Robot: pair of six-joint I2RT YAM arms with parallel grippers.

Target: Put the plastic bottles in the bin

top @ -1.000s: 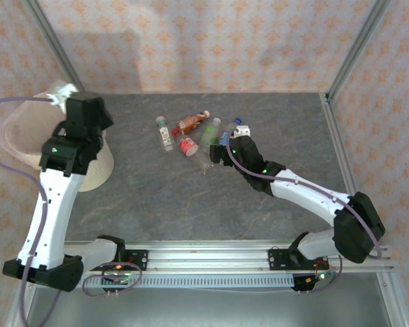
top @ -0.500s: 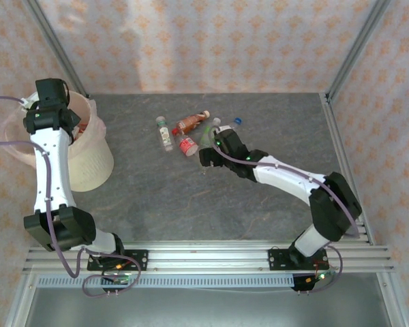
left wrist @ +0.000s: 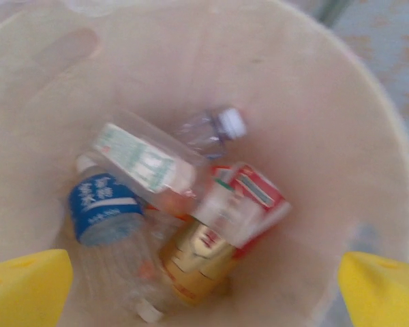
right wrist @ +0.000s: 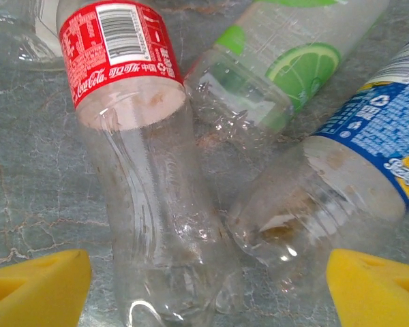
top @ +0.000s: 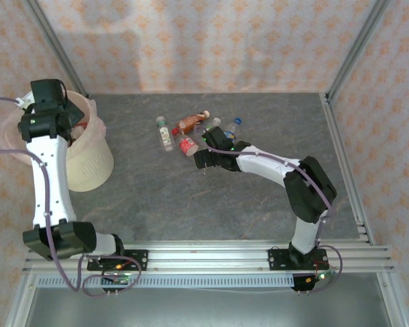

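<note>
My left gripper (left wrist: 204, 293) hangs open over the bin (top: 95, 160), its yellow fingertips (left wrist: 24, 286) wide apart with nothing between them. Inside the bin (left wrist: 341, 122) lie several plastic bottles: a blue-labelled one (left wrist: 99, 204), a green-and-white one (left wrist: 140, 160), a red-and-white one (left wrist: 242, 201) and a gold one (left wrist: 198, 255). On the table my right gripper (right wrist: 204, 293) is open and low. The clear bases of a red-labelled bottle (right wrist: 143, 170) and a blue-labelled bottle (right wrist: 327, 191) lie between its fingertips (right wrist: 37, 286). A lime-labelled bottle (right wrist: 286, 61) lies just beyond them.
Loose bottles cluster mid-table around my right gripper (top: 201, 162): a white-labelled one (top: 165, 133), an orange one (top: 191, 122), a red-capped one (top: 187, 144) and a blue-capped one (top: 233, 126). The bin stands at the table's left edge. Metal frame posts (top: 351, 58) rise at the far corners.
My left arm has swung from over the bin's right side to its middle, where the gripper stands open. My right gripper has slid left onto the bottle cluster.
</note>
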